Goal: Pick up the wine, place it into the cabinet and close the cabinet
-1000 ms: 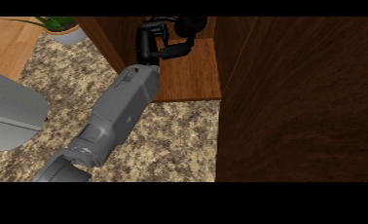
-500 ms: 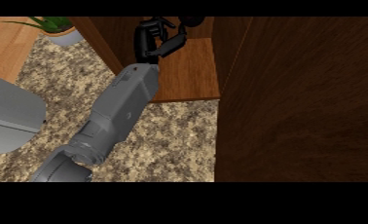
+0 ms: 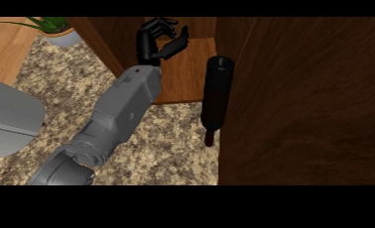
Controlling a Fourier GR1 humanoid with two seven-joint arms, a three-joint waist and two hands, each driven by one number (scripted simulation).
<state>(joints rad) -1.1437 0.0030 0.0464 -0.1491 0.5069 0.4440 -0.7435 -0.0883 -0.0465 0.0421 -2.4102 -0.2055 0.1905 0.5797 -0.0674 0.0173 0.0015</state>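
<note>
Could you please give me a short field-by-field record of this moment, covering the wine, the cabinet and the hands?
wine bottle: dark, in the air in front of the cabinet, neck out over the counter
cabinet: open, wooden shelf showing
cabinet door: open, at the view's right, beside the bottle
left robot hand: inside the cabinet, fingers relaxed, holding nothing
right robot hand: not in view
counter: speckled stone
potted plant: upper left

Grey forearm angled up from lower left, black hand [image 3: 157, 41] raised, fingers relaxed, holding nothing
</note>
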